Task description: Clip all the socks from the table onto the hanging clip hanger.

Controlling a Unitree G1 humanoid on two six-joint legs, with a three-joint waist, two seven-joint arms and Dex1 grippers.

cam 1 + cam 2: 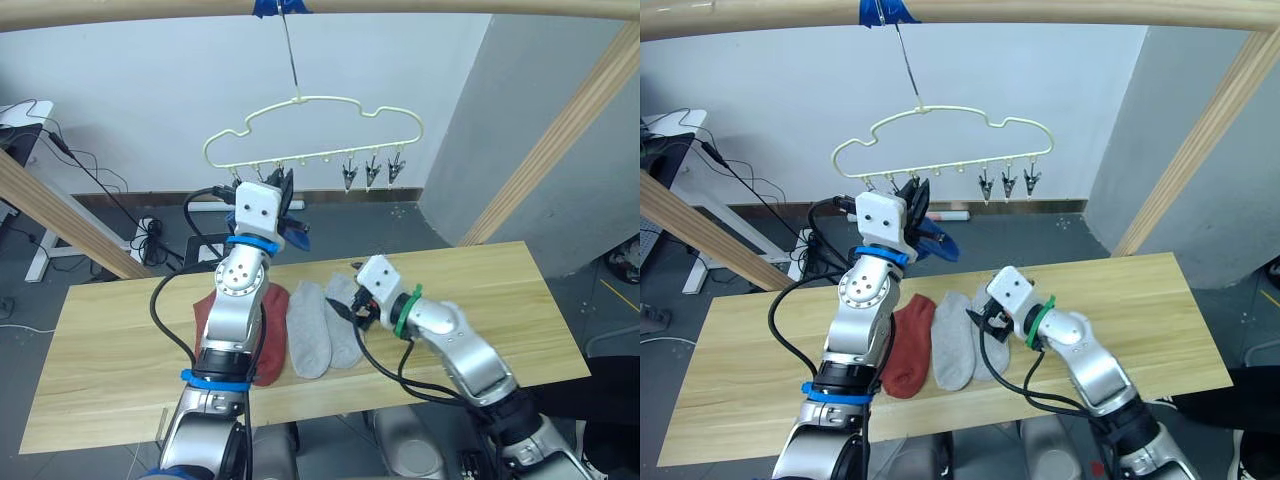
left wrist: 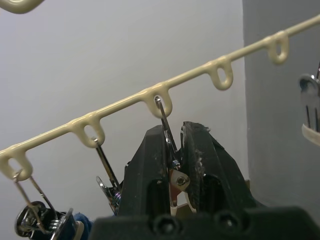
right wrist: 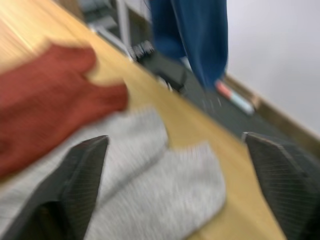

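Left tool (image 2: 172, 150): raised at clip hanger (image 1: 330, 135), fingers pinched on metal clip (image 2: 167, 132); blue sock (image 1: 935, 238) hangs beside

Right tool (image 3: 175, 165): spread wide above grey socks (image 1: 322, 322) on counter (image 1: 110, 340); rust-red sock (image 1: 908, 345) beside

Risk: clip slips free, hanger swings, blue sock drops
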